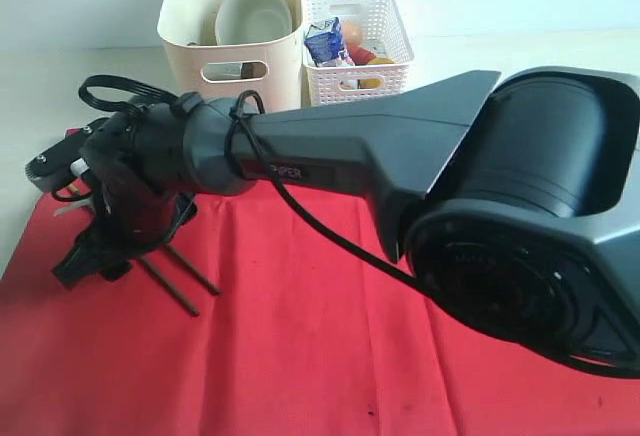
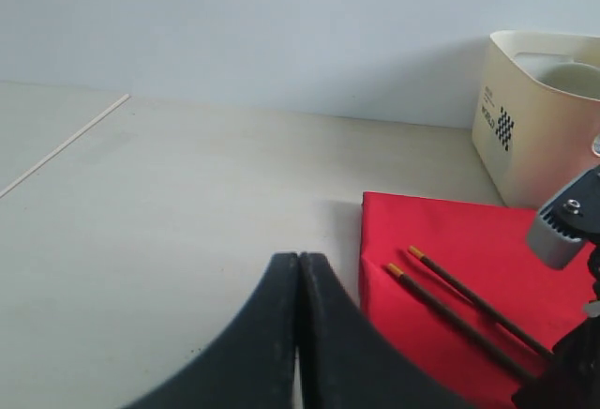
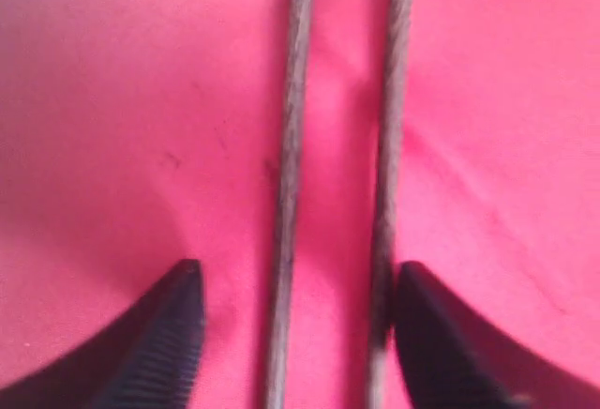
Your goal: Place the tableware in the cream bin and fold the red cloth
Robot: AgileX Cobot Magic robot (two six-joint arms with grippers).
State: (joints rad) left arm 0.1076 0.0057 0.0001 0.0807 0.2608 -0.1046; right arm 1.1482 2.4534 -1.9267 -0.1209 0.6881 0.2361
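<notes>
On the red cloth (image 3: 141, 99), two chopsticks (image 3: 291, 146) lie between wide-spread right fingers (image 3: 164, 334); left fingers (image 2: 272, 334) pressed together.

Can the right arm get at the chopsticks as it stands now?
Probably yes. The right hand is open over the chopsticks, with one finger on either side of the pair. Both sticks lie flat on the red cloth, and nothing shows between them and the hand.

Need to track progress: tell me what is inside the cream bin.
A pale bowl leans inside the cream bin; something dark shows through its handle cut-out. The walls hide anything lower down.
</notes>
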